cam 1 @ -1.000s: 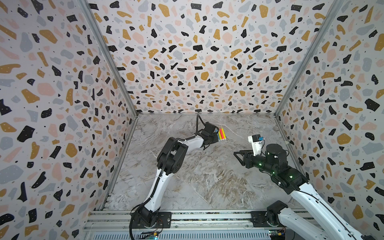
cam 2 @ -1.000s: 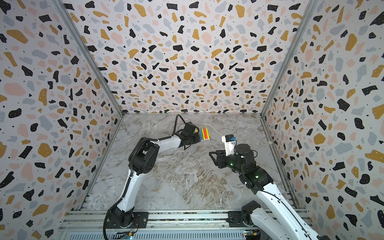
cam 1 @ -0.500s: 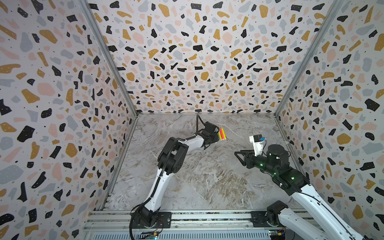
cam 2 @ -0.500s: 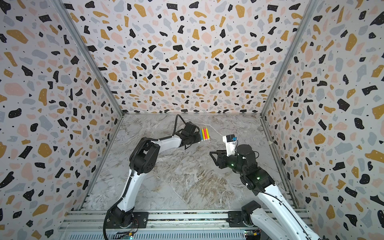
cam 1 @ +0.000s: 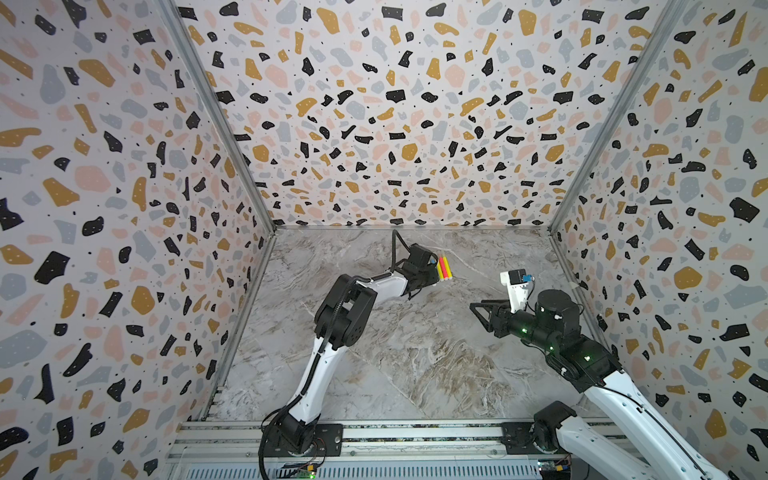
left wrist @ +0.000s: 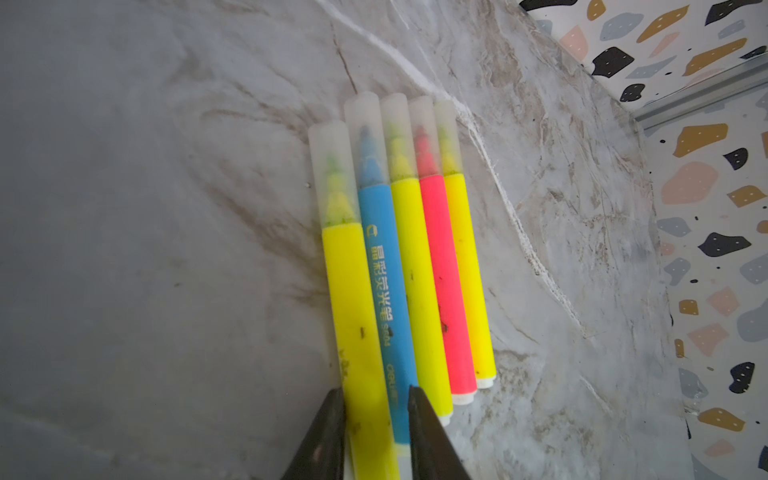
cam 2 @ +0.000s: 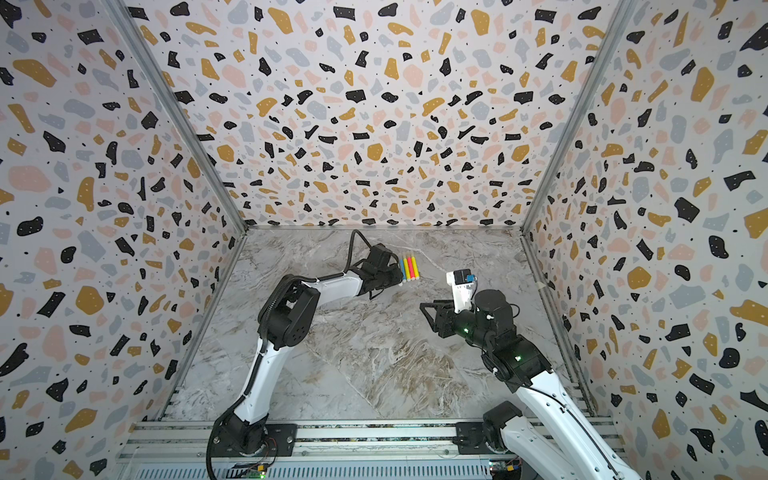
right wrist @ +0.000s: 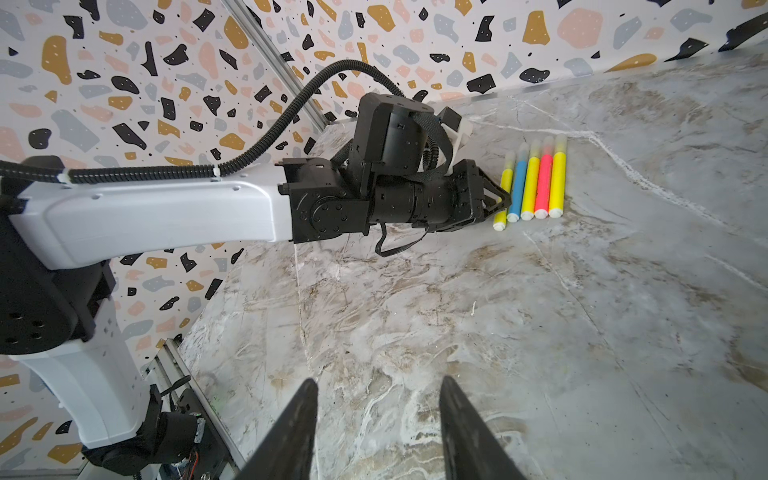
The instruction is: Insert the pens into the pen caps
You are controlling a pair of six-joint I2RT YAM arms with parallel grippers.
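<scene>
Left gripper [left wrist: 375, 390] is only cracked open a bit, with one black finger [left wrist: 328, 428] on each side of the back end of a yellow pen [left wrist: 353, 291]. One finger looks right up against the pen. On the other side there's a sliver of gap where the blue pen [left wrist: 382, 257] peeks through, so it doesn't read as a real pinch to me. The pen lies flat on the marble table [left wrist: 166, 208]. That yellow pen touches the blue pen along its length but sits slid back toward the gripper, so its cap end stops short of the blue pen's. On the blue pen's other side, packed in one touching row, come a second yellow pen [left wrist: 419, 270], a pink-red pen [left wrist: 446, 270] and a third yellow pen [left wrist: 469, 270], all parallel to the blue one. All five have frosted see-through caps [left wrist: 361, 124] on, with the coloured tips showing through. The terrazzo wall [cam 1: 395, 124] stands beyond the blue pen's cap end. Right gripper [right wrist: 379, 380] has its jaws parted wider with nothing between them. In both top views [cam 1: 478, 311] [cam 2: 426, 309] it sits over bare marble, well apart from the blue pen, out past the third yellow pen and off toward the back-end side.
</scene>
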